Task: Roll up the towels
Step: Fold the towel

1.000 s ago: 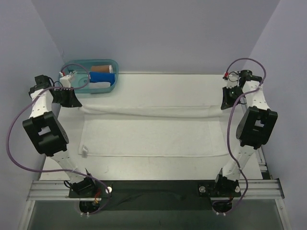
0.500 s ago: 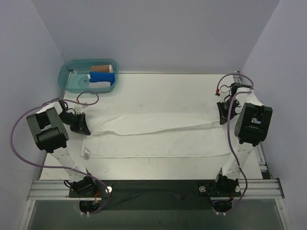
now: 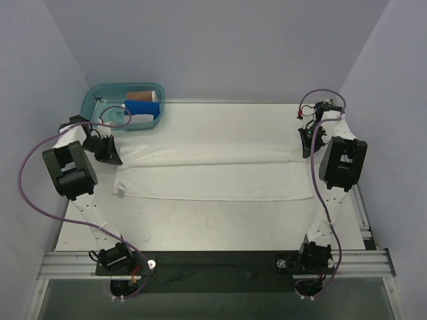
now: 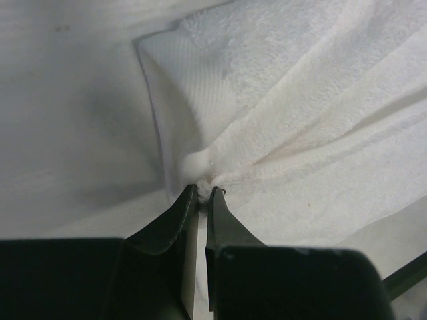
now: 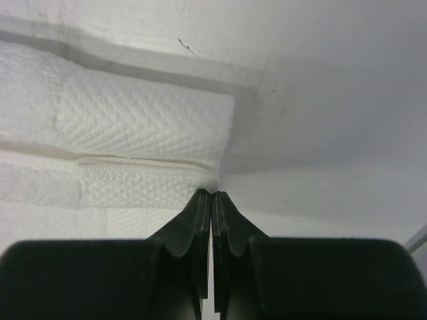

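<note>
Could not count layers under the far fold of the white towel (image 3: 213, 180), nor see its pinched corner tips. Found it midway on the table (image 3: 200, 227), long axis left to right. Pinched its far left corner in the clenched left gripper (image 4: 203, 192), far right in the clamped right gripper (image 5: 211, 193).

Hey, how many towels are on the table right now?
4: a white towel lying mid-table, plus a blue roll, a brown roll and a white roll in the teal bin. More may be hidden there.
</note>
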`<state>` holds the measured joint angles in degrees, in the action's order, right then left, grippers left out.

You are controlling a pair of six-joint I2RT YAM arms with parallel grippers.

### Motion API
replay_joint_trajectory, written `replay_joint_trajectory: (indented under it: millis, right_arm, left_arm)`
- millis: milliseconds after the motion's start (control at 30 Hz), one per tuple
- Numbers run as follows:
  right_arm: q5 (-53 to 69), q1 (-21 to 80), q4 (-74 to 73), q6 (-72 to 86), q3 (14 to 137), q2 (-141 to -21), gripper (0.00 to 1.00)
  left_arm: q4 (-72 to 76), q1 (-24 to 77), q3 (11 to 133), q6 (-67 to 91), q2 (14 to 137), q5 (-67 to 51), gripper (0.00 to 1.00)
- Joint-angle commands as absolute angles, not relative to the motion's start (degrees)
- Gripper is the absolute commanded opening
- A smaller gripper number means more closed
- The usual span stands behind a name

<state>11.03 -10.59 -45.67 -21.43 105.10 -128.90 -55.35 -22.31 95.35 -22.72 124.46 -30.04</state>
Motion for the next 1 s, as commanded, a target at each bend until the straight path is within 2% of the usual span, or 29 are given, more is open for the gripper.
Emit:
replay_joint_trajectory:
  millis: [0, 267, 600, 767, 967]
  right_arm:
    - [7.8, -11.1, -47.0, -21.0, 110.1, -127.3, 0.00]
    - [10.0, -11.5, -48.8, -22.6, 105.8, -117.6, 0.00]
    - [8.6, -14.2, -51.9, -28.4, 96.8, -112.8, 0.00]
    - [10.3, -14.4, -51.7, -28.7, 92.3, -115.3, 0.00]
    - [9.6, -14.2, -49.8, -27.9, 91.6, -121.5, 0.00]
  left_arm:
    - [-52.3, -21.9, 101.4, -22.3, 123.6, -27.8, 0.00]
    - [-57.5, -21.4, 99.2, -25.1, 115.1, -28.2, 0.00]
    - [-64.7, -25.5, 96.4, -30.8, 109.1, -23.4, 0.00]
    - [-59.9, -26.1, 86.2, -32.0, 107.9, -24.0, 0.00]
    - [-53.4, -25.8, 82.0, -29.4, 112.9, -22.7, 0.00]
